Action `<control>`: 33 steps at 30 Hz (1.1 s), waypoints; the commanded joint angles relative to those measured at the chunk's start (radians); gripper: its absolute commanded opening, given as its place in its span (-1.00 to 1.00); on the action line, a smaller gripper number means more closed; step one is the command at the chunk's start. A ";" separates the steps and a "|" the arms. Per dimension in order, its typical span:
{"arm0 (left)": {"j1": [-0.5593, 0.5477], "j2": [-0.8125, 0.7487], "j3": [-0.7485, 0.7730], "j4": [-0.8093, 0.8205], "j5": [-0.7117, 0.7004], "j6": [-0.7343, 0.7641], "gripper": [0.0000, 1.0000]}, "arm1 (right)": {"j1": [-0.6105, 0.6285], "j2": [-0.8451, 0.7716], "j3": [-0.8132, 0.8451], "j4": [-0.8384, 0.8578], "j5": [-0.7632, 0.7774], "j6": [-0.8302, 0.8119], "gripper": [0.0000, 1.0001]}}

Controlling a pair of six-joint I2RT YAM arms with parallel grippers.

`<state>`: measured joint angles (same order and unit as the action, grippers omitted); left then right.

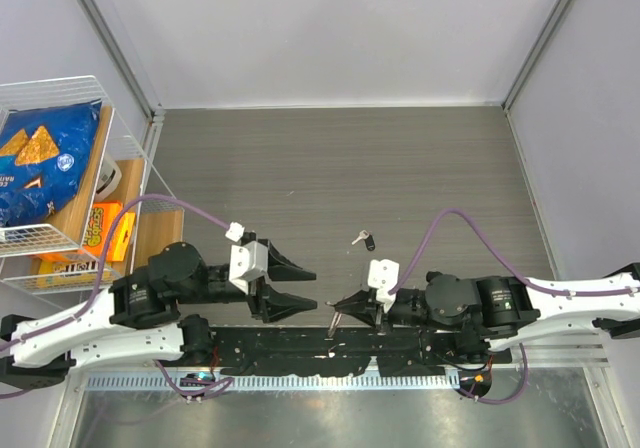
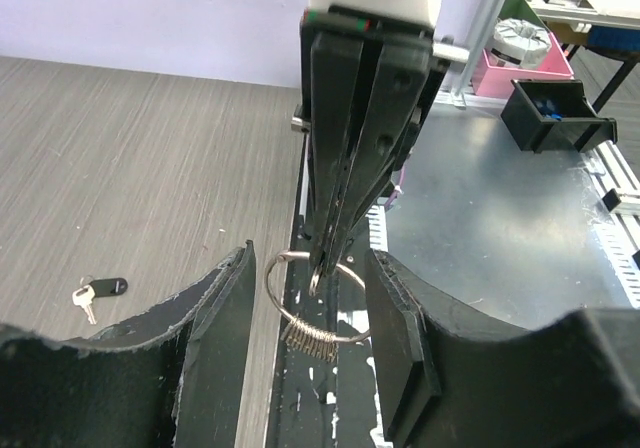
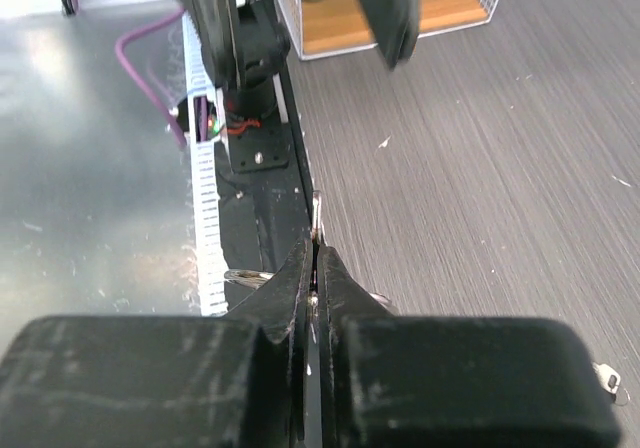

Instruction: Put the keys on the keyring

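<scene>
My right gripper (image 1: 337,310) is shut on the keyring (image 2: 312,306), a thin silver wire ring that hangs from its tips over the black rail. Tight coils of wire (image 2: 305,336) bunch on the ring's lower arc. In the left wrist view the right gripper (image 2: 322,260) comes down from above. My left gripper (image 1: 311,288) is open, and its fingers (image 2: 215,338) stand on either side of the ring without touching it. A black fob (image 1: 363,238) with a small silvery key lies loose on the table; it also shows in the left wrist view (image 2: 100,290). In the right wrist view the shut tips (image 3: 315,253) hide most of the ring.
A wire rack (image 1: 60,98) at the left holds a blue chip bag (image 1: 40,158) and an orange packet (image 1: 100,226). The black base rail (image 1: 330,348) runs along the near table edge. A black bin (image 2: 555,113) and a pink box (image 2: 520,53) sit beyond the metal surface.
</scene>
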<state>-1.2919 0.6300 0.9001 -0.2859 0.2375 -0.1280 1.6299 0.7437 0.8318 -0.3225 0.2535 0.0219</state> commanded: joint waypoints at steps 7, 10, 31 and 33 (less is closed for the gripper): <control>-0.004 0.016 -0.084 0.214 -0.035 -0.074 0.06 | 0.010 -0.049 0.012 0.214 0.093 0.078 -0.88; -0.004 0.010 -0.098 0.235 -0.046 -0.081 0.06 | 0.010 -0.055 0.007 0.246 0.099 0.087 -0.88; -0.003 -0.044 -0.145 0.337 -0.044 -0.174 0.11 | 0.022 -0.043 -0.036 0.473 0.317 0.076 -0.88; -0.003 -0.030 -0.141 0.329 -0.059 -0.174 0.13 | 0.024 -0.030 -0.031 0.491 0.351 0.075 -0.88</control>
<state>-1.2922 0.5884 0.7418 -0.0071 0.2016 -0.2802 1.6424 0.6926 0.7906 0.0566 0.5007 0.1036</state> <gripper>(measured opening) 0.556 0.077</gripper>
